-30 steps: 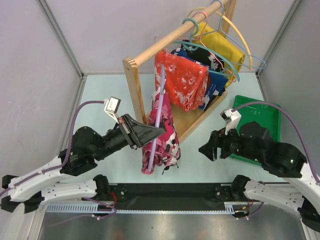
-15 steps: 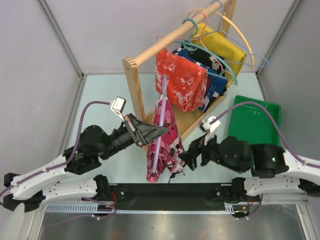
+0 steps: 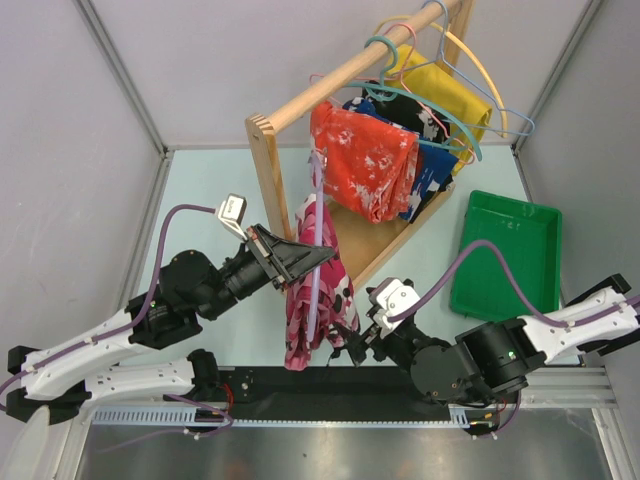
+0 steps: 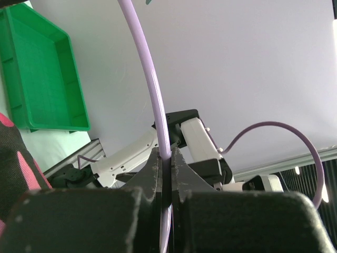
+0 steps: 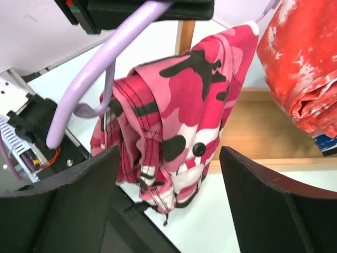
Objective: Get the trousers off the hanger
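In the left wrist view the hanger [image 4: 154,100] runs off the top edge and vanishes between the blurred fingers [image 4: 184,179] of the left end effector [image 4: 167,168]; the left edge cuts off most of the trousers [image 4: 16,168].

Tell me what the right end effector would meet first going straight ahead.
Probably the trousers, hanging on the hanger dead ahead of the right end effector, whose jaws stand open; remaining gap unclear.
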You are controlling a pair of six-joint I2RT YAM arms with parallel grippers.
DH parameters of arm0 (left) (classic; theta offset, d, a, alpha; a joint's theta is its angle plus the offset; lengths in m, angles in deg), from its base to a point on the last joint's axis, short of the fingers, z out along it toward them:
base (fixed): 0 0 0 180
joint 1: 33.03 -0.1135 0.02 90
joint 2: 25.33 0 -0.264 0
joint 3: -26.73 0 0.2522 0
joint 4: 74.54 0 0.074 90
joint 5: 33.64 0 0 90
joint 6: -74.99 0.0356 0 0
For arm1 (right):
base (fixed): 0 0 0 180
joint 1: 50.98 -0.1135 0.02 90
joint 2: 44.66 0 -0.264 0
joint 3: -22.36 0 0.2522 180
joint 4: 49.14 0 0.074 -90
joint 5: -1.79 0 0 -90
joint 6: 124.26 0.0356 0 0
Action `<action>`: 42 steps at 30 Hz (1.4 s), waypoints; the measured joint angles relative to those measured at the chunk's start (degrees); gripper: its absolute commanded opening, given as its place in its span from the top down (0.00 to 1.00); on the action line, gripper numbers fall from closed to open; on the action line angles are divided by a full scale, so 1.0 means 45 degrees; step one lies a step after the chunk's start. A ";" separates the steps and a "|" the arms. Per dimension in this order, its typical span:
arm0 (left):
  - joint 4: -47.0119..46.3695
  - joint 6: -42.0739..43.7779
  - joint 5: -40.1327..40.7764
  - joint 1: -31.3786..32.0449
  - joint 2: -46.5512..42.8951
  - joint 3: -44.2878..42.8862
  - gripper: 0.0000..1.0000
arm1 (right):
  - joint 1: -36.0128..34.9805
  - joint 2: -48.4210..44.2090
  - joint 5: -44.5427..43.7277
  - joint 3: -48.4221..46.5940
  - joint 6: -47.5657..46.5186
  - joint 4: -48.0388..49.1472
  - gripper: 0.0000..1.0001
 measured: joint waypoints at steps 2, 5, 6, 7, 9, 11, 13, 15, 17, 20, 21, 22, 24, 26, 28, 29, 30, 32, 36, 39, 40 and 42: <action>0.0000 -0.0078 0.0058 0.0000 0.0000 0.0000 0.99 | 0.0165 0.0165 -0.0068 -0.0024 -0.0180 0.0345 0.23; 0.0000 -0.0126 0.0073 0.0000 0.0005 0.0000 0.99 | 0.0505 0.0335 0.0112 -0.0005 -0.0476 0.1054 0.25; 0.0000 -0.0121 0.0063 0.0000 0.0005 -0.0005 1.00 | 0.0690 0.0335 0.0199 0.0034 -0.0525 0.1263 0.26; 0.0000 -0.0126 0.0058 0.0000 0.0005 -0.0005 1.00 | 0.0811 0.0325 0.0316 0.0092 -0.0578 0.1530 0.26; 0.0005 -0.0126 0.0058 0.0000 0.0010 -0.0024 0.99 | 0.1010 0.0330 0.0573 0.0214 -0.0680 0.2035 0.26; 0.0005 -0.0126 0.0063 0.0000 0.0005 -0.0044 1.00 | 0.1103 0.0389 0.0840 0.0277 -0.0719 0.2361 0.26; 0.0005 -0.0121 0.0058 0.0000 0.0005 -0.0049 0.99 | 0.1171 0.0495 0.1044 0.0277 -0.0704 0.2531 0.26; 0.0005 -0.0121 0.0058 0.0000 0.0005 -0.0049 0.99 | 0.1200 0.0631 0.1234 0.0291 -0.0622 0.2550 0.26; 0.0005 -0.0117 0.0058 0.0000 0.0005 -0.0049 1.00 | 0.1214 0.0665 0.1389 0.0393 -0.0495 0.2540 0.26; 0.0005 -0.0117 0.0058 0.0000 0.0005 -0.0049 0.99 | 0.1273 0.0622 0.1525 0.0719 -0.0301 0.2526 0.26; 0.0005 -0.0117 0.0058 0.0000 0.0005 -0.0049 0.99 | 0.1331 0.0607 0.1593 0.0850 -0.0228 0.2526 0.27; 0.0005 -0.0112 0.0049 0.0000 0.0005 -0.0049 1.00 | 0.1399 0.0578 0.1666 0.1005 -0.0170 0.2574 0.27; 0.0005 -0.0117 0.0044 0.0000 0.0005 -0.0049 1.00 | 0.1588 0.0486 0.1812 0.1326 -0.0083 0.2594 0.27; 0.0005 -0.0117 0.0015 0.0000 0.0005 -0.0049 1.00 | 0.1865 0.0447 0.2030 0.1506 -0.0010 0.2623 0.28; 0.0005 -0.0117 -0.0015 0.0000 0.0005 -0.0049 1.00 | 0.2127 0.0471 0.2181 0.1535 0.0039 0.2696 0.29; 0.0005 -0.0117 -0.0015 0.0000 0.0005 -0.0049 0.99 | 0.2229 0.0510 0.2210 0.1535 0.0083 0.2759 0.30; 0.0005 -0.0117 -0.0015 0.0000 0.0005 -0.0049 0.99 | 0.2327 0.0578 0.2210 0.1530 0.0121 0.2832 0.30; 0.0005 -0.0117 -0.0015 0.0000 0.0000 -0.0049 1.00 | 0.2448 0.0801 0.2152 0.1520 0.0223 0.2909 0.32; 0.0005 -0.0117 -0.0015 0.0000 -0.0029 -0.0049 1.00 | 0.2637 0.1404 0.1943 0.1481 0.0418 0.2919 0.32; 0.0058 -0.0107 -0.0010 0.0000 -0.0073 -0.0049 1.00 | 0.2657 0.1477 0.1953 0.1481 0.0505 0.2929 0.31; 0.0053 -0.0107 -0.0015 0.0000 -0.0097 -0.0049 0.99 | 0.2642 0.1467 0.1962 0.1481 0.0520 0.2939 0.31; 0.0063 -0.0107 -0.0015 0.0000 -0.0141 -0.0049 1.00 | 0.2613 0.1443 0.1977 0.1481 0.0559 0.2943 0.31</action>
